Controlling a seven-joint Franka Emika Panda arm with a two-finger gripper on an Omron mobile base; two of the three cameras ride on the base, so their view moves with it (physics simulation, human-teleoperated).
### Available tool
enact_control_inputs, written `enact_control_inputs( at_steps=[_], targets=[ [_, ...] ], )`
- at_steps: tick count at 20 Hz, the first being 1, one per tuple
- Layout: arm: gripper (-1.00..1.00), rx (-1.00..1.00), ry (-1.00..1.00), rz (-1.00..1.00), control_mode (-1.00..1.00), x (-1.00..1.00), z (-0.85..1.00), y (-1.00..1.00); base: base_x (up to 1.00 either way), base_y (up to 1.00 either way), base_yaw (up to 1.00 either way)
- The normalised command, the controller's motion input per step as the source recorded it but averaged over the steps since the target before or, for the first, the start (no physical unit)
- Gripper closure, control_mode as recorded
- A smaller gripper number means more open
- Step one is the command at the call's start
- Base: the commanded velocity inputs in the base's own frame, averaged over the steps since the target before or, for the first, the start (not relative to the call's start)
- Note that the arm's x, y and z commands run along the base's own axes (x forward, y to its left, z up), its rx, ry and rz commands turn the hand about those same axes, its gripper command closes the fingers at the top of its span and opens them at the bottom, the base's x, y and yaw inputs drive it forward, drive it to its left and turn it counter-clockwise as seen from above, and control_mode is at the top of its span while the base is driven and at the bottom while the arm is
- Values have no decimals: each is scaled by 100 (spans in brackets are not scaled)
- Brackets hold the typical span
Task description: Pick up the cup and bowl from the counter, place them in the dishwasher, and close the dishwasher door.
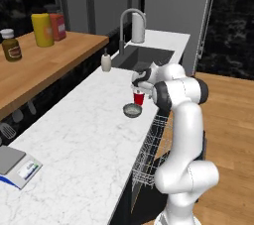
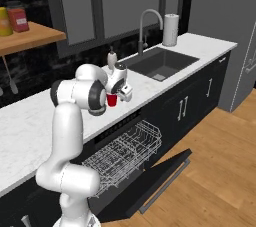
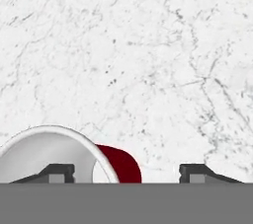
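My tool (image 3: 126, 171) hangs over the cup (image 1: 139, 98) at centre frame on the bench (image 1: 89, 135), the bowl (image 1: 132, 111) just beside it. The fingers are spread, but in the hand view the cup sits at lower left, over one fingertip (image 3: 57, 171). I should centre it before pinching.

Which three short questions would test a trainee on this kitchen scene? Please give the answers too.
1. True or false: the dishwasher door is shut.
2. What stands directly under the gripper? A) the red cup B) the grey bowl C) the soap dispenser
3. Fill the gap: the gripper's jaws are ____.

Key: 1 false, it is folded down with the wire rack pulled out; 2 A; 3 open.
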Motion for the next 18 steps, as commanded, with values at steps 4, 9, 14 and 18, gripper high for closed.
enact_control_inputs(
  at_steps=[4, 9, 14, 18],
  targets=[
    [100, 0, 0, 0, -100, -5, -7, -4, 0, 0, 0],
    [100, 0, -3, -1, -100, -37, 0, -12, 0, 0, 0],
    [100, 1, -7, -5, -100, -62, 0, -23, 0, 0, 0],
    [100, 9, -14, -12, -100, -100, 6, -72, 0, 0, 0]
  ],
)
